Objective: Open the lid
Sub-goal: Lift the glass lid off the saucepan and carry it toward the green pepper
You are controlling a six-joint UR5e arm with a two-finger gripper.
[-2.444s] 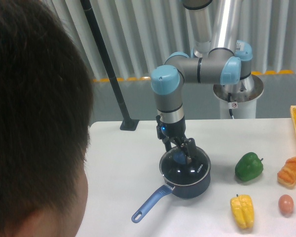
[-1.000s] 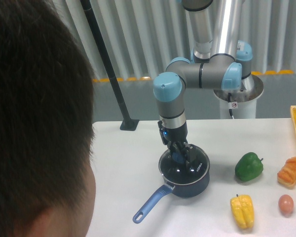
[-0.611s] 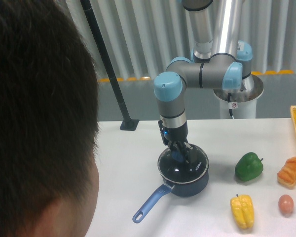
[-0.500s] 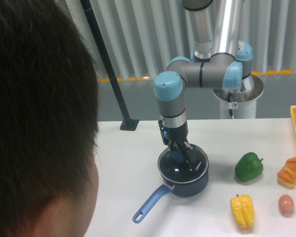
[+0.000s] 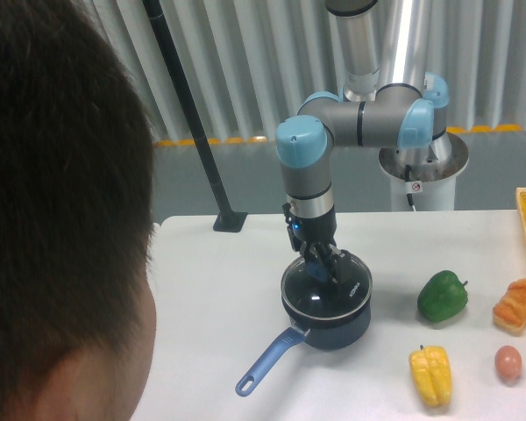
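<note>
Item: lid (image 5: 326,292), seated on the dark blue saucepan (image 5: 333,326) at mid-desk (image 5: 219,281). Hand (image 5: 319,271) clamped on the lid's blue knob. Recommended handling: lift straight up, level, so the rim clears without dragging the pan.

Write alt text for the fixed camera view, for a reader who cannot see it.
A robot arm's gripper is closed on the blue knob of a glass lid sitting on a dark blue saucepan on a white table. To the right lie a green pepper, a yellow pepper, an egg and bread. A person's dark-haired head fills the left foreground.
</note>
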